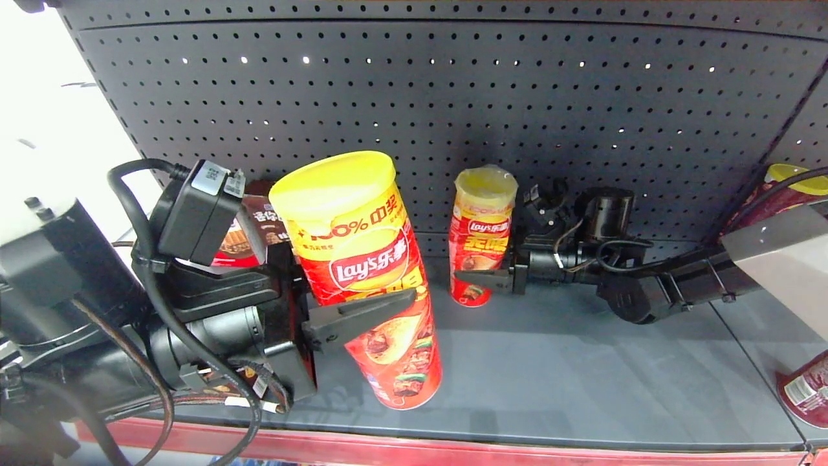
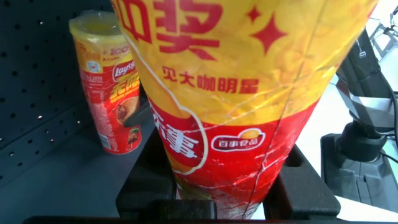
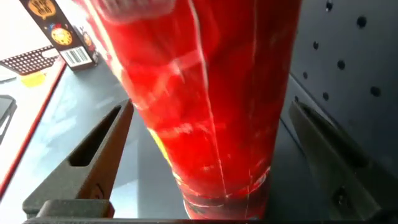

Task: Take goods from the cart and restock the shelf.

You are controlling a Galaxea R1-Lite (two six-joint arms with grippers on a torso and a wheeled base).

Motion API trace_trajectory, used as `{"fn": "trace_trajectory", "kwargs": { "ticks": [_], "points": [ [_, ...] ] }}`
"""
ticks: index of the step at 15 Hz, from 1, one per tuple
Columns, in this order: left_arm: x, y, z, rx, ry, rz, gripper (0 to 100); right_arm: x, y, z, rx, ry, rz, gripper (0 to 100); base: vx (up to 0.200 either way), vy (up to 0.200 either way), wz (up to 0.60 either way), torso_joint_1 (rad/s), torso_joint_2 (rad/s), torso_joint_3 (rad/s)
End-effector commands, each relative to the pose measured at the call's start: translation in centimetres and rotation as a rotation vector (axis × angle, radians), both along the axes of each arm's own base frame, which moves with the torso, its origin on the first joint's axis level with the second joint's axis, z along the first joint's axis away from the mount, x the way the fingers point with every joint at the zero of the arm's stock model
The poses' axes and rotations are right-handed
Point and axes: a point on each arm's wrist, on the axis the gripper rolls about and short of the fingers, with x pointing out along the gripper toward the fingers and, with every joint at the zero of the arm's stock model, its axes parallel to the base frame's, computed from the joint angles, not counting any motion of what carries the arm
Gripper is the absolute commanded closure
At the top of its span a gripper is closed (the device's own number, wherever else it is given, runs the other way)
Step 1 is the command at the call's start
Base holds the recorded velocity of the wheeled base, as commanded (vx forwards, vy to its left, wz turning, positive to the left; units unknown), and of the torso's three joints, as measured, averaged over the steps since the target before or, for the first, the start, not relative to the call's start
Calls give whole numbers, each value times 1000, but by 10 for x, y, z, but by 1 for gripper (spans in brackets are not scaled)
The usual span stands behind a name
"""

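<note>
Cans occupied the shelf (image 1: 582,375): centre-left, the front can (image 1: 362,259) leaned, pinched by the left gripper (image 1: 381,288) for setting down; at centre, the rear can (image 1: 482,220) stood upright between the right gripper's (image 1: 485,262) spread fingers, apparently untouched.

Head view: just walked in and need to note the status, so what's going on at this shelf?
Both arms are at the shelf, each with a chip can. The left gripper is shut on the near chip can, which leans, its base at or just above the shelf's front part. The right gripper is open around the far chip can, which stands upright close to the pegboard back; its fingers are clear of the can on both sides.
</note>
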Motion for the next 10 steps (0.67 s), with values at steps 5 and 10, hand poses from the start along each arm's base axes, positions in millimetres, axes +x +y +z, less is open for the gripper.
{"fn": "trace_trajectory", "kwargs": {
  "ticks": [5, 10],
  "points": [
    [-1, 2, 1, -2, 0, 7, 100, 3, 8, -7, -5, 7, 11, 100, 0, 0, 0, 0, 0, 0],
    [-2, 4, 0, 0, -1, 9, 100, -7, 4, 10, 7, -21, 5, 100, 0, 0, 0, 0, 0, 0]
  ]
}}
